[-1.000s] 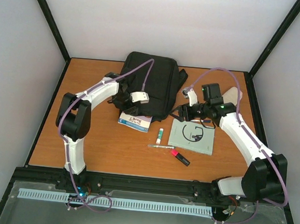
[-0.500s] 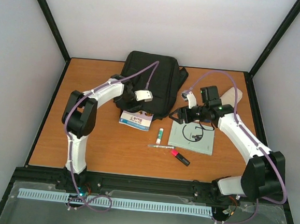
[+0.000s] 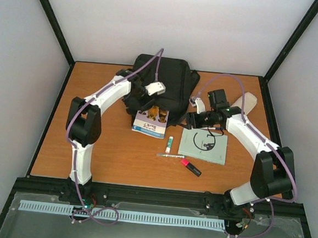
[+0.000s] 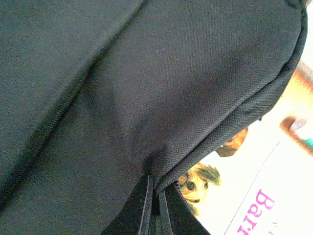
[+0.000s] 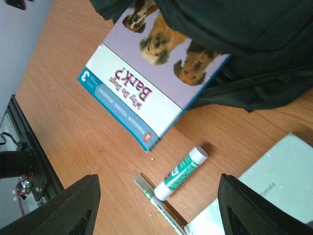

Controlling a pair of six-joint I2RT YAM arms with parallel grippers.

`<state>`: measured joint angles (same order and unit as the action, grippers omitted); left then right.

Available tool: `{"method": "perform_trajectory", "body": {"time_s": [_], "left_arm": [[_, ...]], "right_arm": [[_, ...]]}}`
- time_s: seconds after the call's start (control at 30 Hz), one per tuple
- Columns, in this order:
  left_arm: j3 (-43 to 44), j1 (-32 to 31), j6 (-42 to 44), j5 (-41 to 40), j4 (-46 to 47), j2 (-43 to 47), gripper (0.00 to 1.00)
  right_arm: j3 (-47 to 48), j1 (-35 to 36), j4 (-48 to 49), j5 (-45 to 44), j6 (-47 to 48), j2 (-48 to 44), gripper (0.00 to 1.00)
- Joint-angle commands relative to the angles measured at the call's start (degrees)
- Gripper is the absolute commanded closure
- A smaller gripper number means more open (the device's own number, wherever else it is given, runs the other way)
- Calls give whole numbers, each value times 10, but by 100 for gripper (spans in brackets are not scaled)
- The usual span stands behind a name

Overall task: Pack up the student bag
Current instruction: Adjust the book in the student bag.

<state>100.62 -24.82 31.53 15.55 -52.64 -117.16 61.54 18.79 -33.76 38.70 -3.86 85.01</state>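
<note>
Student bag (image 3: 163,85) lies at back centre of desk (image 3: 106,153). Left tool (image 4: 153,203) is clamped on a pinch of its black fabric at the near edge. Dog book (image 3: 150,121) pokes out from under that edge. Glue stick (image 5: 182,172) lies near the book. Right tool (image 5: 157,196), just right of the bag, is spread wide and holds nothing.

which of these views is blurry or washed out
Left wrist view: mostly dark student bag fabric, weave sharp, but the book in the corner is soft and overexposed. Right wrist view: book and glue stick crisp, its own fingers dark and blurred. Top external view: even light, soft shadows, no glare.
</note>
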Motion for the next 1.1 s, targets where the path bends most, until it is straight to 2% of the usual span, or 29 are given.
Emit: {"method": "perform_trajectory", "body": {"time_s": [0.0, 0.17, 0.37, 0.53, 0.7, 1.07], "left_arm": [[63, -1, -138, 68, 14, 29, 99], [60, -1, -225, 84, 34, 57, 99], [59, -1, -309, 130, 55, 72, 99], [61, -1, -359, 156, 69, 79, 99], [60, -1, -374, 159, 74, 81, 99], [79, -1, -381, 169, 79, 73, 99]], "right_arm": [[36, -4, -16, 38, -37, 25, 31], [29, -11, -30, 75, -49, 40, 24], [-37, -18, -23, 76, -88, 35, 19], [-58, -17, 15, 102, -126, 45, 22], [-56, -18, 82, 141, -180, 62, 25], [-96, -17, 143, 134, -253, 112, 35]]}}
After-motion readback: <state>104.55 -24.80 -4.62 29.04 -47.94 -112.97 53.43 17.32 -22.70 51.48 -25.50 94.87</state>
